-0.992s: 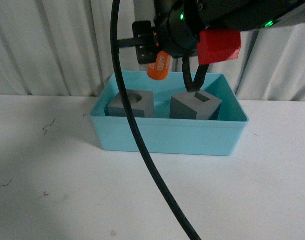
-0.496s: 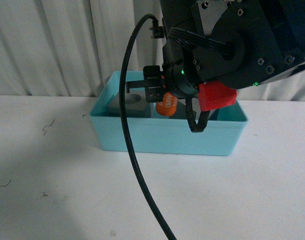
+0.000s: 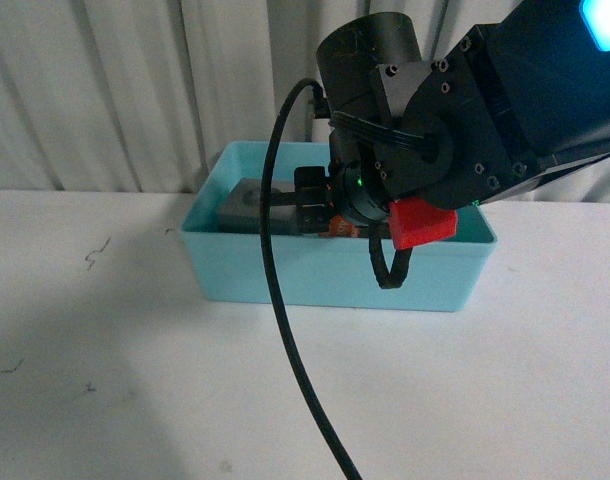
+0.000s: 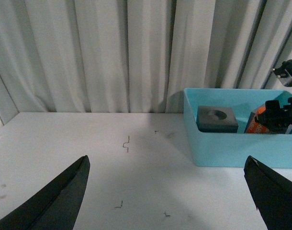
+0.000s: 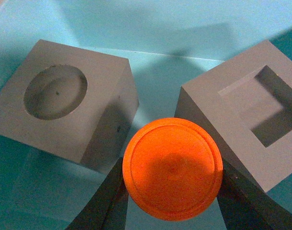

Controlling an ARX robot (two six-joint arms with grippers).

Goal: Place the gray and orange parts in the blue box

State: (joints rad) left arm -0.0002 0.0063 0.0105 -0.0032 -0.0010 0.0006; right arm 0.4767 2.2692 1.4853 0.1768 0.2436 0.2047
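My right gripper [image 5: 171, 191] pinches the orange cylinder [image 5: 172, 168] between two gray cubes [image 5: 64, 103] inside the blue box [image 3: 325, 275]. My left gripper [image 4: 167, 194] is spread wide.

You see the right arm [image 3: 455, 120] reaching down into the blue box [image 3: 335, 270], hiding most of its inside. A gray cube [image 3: 247, 205] shows at the back left; an orange sliver [image 3: 338, 229] peeks beneath the wrist.
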